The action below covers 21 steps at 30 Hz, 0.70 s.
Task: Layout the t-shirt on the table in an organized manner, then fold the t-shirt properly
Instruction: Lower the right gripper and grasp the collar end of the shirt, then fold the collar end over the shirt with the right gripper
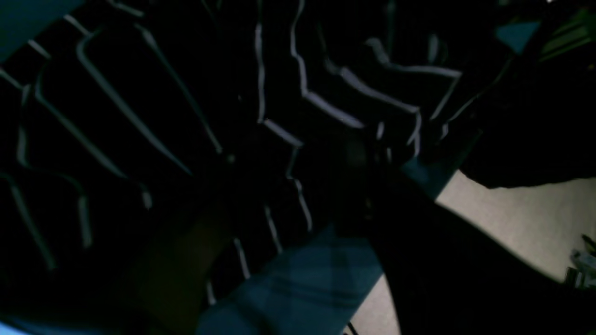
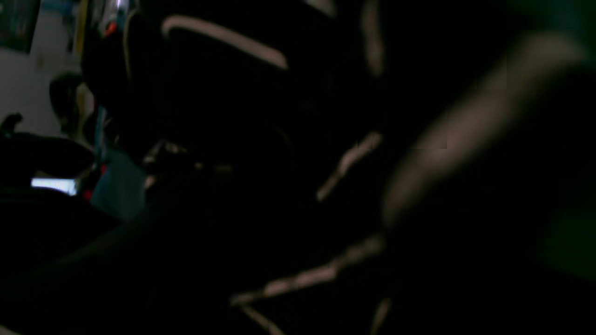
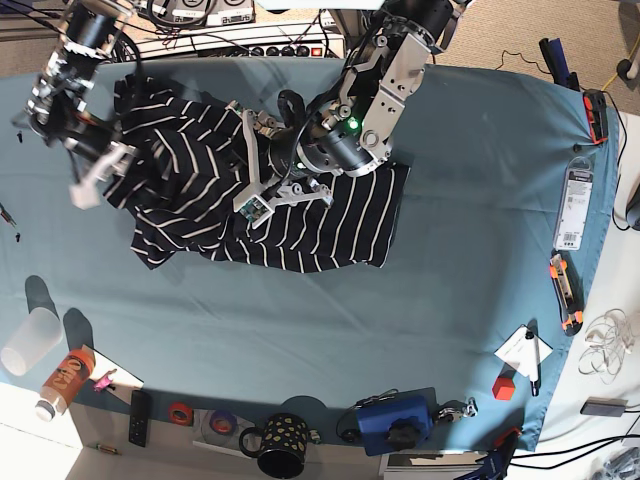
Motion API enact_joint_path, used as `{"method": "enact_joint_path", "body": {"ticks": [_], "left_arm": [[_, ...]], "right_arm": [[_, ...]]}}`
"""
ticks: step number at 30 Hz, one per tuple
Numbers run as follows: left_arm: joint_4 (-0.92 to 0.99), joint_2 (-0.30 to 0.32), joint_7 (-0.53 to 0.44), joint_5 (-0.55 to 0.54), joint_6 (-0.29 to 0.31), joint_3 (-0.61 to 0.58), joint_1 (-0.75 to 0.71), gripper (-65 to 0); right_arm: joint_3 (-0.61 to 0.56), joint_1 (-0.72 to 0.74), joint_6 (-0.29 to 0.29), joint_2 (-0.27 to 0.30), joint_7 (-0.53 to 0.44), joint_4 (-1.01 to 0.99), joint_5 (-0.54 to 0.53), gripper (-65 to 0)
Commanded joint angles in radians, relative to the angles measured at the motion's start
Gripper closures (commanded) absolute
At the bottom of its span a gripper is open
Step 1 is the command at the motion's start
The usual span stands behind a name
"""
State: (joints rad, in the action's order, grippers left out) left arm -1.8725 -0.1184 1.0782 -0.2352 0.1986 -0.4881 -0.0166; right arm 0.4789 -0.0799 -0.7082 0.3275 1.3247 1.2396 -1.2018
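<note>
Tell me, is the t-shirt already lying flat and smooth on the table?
No: in the base view the t-shirt lies bunched and creased on the table, with its left part lifted.

- You have wide bare table (image 3: 470, 180) to the right of the t-shirt (image 3: 210, 200), and a broad open band of teal cloth just below it.
- The near table edge is crowded: a clear cup (image 3: 28, 340), an orange bottle (image 3: 62, 382), a spotted black mug (image 3: 280, 445) and a blue device (image 3: 395, 422) stand along it.
- The table's right side carries a packaged tool (image 3: 574, 208), an orange-handled tool (image 3: 565, 292) and a red block (image 3: 504, 385).
- Both arms hang over the shirt's upper part, so passage there is tight.
</note>
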Motion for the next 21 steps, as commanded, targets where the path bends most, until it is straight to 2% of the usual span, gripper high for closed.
{"method": "enact_joint_path", "body": {"ticks": [1, 3, 7, 8, 10, 13, 15, 17, 21], "left_arm": [[-0.04, -0.017, -0.015, -0.012, 0.002, -0.002, 0.014, -24.0], [-0.072, -0.017, -0.008, -0.011, 0.002, -0.002, 0.013, -24.0], [-0.098, -0.017, -0.008, -0.009, 0.002, 0.0, 0.006, -24.0], [-0.1, -0.017, -0.008, -0.001, 0.001, 0.0, 0.002, -24.0], [-0.109, -0.017, 0.0, 0.008, 0.001, 0.0, -0.006, -24.0], [-0.125, -0.016, 0.003, 0.011, 0.001, 0.0, -0.009, -23.6], [-0.134, -0.016, 0.003, 0.015, 0.001, 0.0, -0.008, -18.4], [-0.14, -0.016, 0.006, 0.028, 0.001, 0.0, -0.008, -11.6], [-0.142, -0.014, 0.014, 0.097, 0.001, 0.0, -0.008, 0.0]], "right_arm": [[-0.032, -0.002, 0.01, -0.001, 0.072, -0.002, 0.123, -30.8], [-0.06, 0.015, 0.011, 0.0, 0.072, -0.002, 0.181, -24.7], [-0.048, 0.056, 0.013, 0.011, 0.072, 0.004, 0.246, -3.1], [-0.041, 0.068, 0.013, 0.019, 0.072, 0.007, 0.256, 0.0], [-0.025, 0.094, 0.012, 0.042, 0.053, 0.018, 0.311, 0.0], [-0.006, 0.146, 0.01, 0.093, -0.09, 0.024, 0.482, 0.0], [-0.005, 0.193, 0.019, 0.133, -0.175, 0.024, 0.603, 0.0], [-0.005, 0.243, 0.059, 0.167, -0.221, 0.024, 0.686, 0.0], [-0.005, 0.33, 0.117, 0.217, -0.225, 0.024, 0.764, 0.0]]}}
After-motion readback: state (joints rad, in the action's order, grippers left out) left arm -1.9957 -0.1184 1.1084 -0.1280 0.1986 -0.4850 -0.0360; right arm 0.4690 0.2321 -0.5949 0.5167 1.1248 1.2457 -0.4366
